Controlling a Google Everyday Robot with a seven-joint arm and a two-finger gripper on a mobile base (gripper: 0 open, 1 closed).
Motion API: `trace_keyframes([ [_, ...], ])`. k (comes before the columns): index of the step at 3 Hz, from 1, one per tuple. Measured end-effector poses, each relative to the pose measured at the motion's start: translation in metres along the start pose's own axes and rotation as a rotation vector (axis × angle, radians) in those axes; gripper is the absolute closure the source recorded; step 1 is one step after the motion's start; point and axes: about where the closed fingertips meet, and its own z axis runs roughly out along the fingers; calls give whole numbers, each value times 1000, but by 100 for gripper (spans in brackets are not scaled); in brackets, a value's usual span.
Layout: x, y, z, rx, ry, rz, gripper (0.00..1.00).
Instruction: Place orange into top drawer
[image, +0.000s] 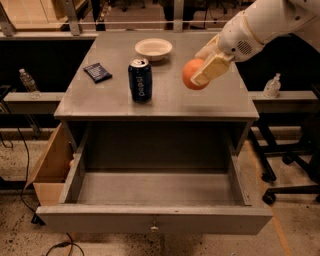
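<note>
The orange is a round orange fruit held in my gripper, whose cream fingers are shut on it. The gripper holds it above the right part of the grey cabinet top, to the right of the blue soda can. My white arm comes in from the upper right. The top drawer is pulled fully open below, wide and shallow and with nothing in it. Its flat front panel has a small metal pull at the centre.
A cream bowl stands at the back of the top. A dark packet lies at the left. A cardboard box stands left of the drawer. A water bottle and a spray bottle stand on side ledges. Chair legs stand at the right.
</note>
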Motion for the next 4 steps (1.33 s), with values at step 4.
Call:
trace_keyframes([
  [4,29,116,44,-126,60,-112,100],
])
